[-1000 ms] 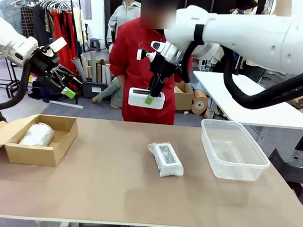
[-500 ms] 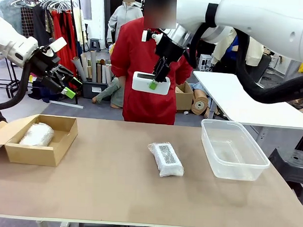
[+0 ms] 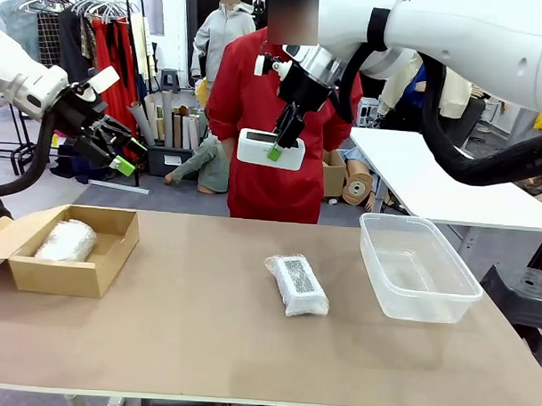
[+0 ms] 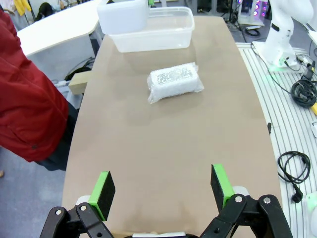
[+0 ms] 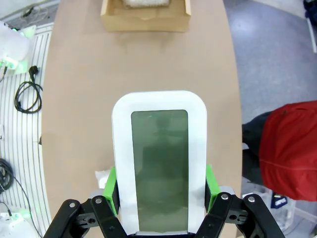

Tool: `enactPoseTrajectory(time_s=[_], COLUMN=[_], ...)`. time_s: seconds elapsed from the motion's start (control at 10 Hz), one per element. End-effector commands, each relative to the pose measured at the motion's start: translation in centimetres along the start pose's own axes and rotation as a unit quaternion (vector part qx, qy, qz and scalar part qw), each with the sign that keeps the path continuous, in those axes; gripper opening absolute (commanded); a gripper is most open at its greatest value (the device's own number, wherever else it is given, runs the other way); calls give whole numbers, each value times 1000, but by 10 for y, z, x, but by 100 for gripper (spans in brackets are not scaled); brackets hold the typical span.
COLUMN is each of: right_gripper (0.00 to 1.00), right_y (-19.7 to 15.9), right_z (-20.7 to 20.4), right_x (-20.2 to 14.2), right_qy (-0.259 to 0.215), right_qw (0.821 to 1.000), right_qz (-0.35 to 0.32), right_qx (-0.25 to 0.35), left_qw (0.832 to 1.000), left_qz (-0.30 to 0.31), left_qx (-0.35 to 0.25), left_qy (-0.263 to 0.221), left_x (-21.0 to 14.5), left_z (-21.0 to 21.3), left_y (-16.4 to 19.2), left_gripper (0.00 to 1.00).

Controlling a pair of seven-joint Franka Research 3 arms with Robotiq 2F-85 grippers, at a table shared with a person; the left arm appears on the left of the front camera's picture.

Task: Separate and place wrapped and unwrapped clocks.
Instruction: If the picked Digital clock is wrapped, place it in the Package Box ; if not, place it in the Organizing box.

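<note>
Wrapped clock [image 3: 297, 284]: lying left of clear tub [image 3: 417, 266]. Second wrapped clock [image 3: 66, 240]: sitting in cardboard box [image 3: 73, 272], far left of tub. Bare clock [image 3: 253, 149]: hanging above-left of tub, being clamped by right gripper [image 3: 274, 152]. Left gripper [image 3: 128, 155]: hovering wide open, far left of tub.

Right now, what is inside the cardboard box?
One bubble-wrapped bundle lies in the cardboard box. The wrap hides its contents; the near wall covers part of the box floor.

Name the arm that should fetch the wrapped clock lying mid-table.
Likely left: the left tool is open and empty, facing the wrapped clock; the right tool is shut on the bare clock.
</note>
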State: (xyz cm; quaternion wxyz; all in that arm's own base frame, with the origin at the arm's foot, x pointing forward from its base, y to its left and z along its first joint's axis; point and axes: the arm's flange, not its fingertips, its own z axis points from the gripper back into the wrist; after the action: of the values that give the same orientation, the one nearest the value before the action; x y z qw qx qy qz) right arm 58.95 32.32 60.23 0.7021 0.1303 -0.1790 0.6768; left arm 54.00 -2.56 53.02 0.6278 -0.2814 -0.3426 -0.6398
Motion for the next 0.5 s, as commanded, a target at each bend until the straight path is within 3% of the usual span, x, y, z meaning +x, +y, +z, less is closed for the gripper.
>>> enactPoseTrajectory(time_s=[0.0, 0.4], right_gripper=[0, 0], right_y=[2, 2], right_z=[7, 7], right_x=[2, 2], right_qy=[0, 0], right_qw=[1000, 1000], right_qz=[2, 2], right_qx=[-2, -2], left_qw=[1000, 1000], left_qz=[0, 0], left_qx=[4, 4], left_qy=[-1, -1], left_x=[1, 1], left_z=[2, 2], left_y=[-1, -1], left_gripper=[100, 100])
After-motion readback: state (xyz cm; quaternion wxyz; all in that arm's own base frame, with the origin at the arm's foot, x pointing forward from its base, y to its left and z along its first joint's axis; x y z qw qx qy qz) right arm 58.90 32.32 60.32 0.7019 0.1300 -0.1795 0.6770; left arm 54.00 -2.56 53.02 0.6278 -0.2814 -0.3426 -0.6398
